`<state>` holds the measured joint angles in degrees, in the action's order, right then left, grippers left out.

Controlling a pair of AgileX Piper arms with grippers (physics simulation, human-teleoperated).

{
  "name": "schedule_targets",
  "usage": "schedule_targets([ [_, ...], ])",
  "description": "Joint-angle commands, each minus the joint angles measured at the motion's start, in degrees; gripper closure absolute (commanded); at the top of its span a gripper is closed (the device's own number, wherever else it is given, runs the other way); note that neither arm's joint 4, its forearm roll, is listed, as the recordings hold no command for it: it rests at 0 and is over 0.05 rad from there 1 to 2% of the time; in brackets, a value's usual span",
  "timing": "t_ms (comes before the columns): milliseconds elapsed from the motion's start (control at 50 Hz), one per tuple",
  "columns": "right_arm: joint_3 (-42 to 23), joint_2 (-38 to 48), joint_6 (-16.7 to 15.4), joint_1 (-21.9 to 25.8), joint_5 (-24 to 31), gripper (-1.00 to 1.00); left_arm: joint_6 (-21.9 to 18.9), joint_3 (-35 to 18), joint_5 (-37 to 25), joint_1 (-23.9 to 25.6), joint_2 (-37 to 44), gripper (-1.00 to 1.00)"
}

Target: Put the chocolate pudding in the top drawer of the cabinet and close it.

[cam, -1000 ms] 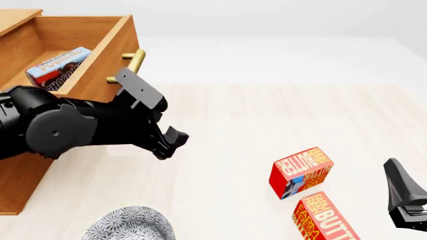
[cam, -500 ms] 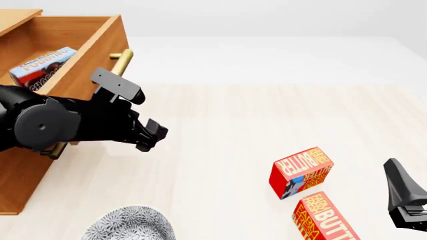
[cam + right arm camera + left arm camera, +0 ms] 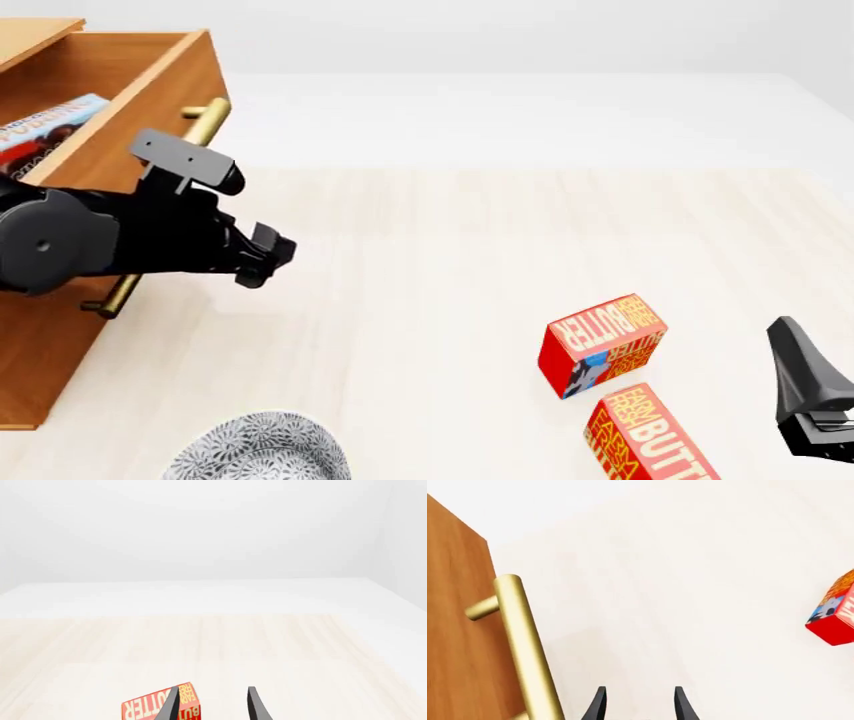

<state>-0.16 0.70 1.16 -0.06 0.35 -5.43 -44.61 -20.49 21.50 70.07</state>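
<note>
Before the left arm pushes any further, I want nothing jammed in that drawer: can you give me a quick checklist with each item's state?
1. Chocolate pudding inside the top drawer: ok.
2. Pudding lying below the drawer's rim: cannot tell, it leans against the wall.
3. Top drawer fully shut: not ok, it stands open.
4. Left end effector empty: ok, fingers apart with nothing between them.
5. Left end effector beside the brass handle, not gripping it: ok.
6. Butter boxes away from the cabinet: ok.
</note>
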Motion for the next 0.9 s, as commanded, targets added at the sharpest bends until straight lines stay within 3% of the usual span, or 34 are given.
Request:
schedule_targets([
  [20, 0.0, 0.0, 0.0, 0.0, 0.0, -1.0, -0.4, 0.4, -0.8, -3.5, -2.1, -1.0],
  [380, 0.0, 0.0, 0.0, 0.0, 0.0, -1.0, -4.3, 1.6, -0.6, -10.3, -5.4, -1.0],
  [680, 0.0, 0.0, 0.0, 0.0, 0.0, -1.0, -8.3, 4.3, 4.1, -15.1, -6.0, -1.0],
  [900, 0.0, 0.0, 0.0, 0.0, 0.0, -1.0, -7.3, 3.3, 3.0, -17.9, -7.7, -1.0],
])
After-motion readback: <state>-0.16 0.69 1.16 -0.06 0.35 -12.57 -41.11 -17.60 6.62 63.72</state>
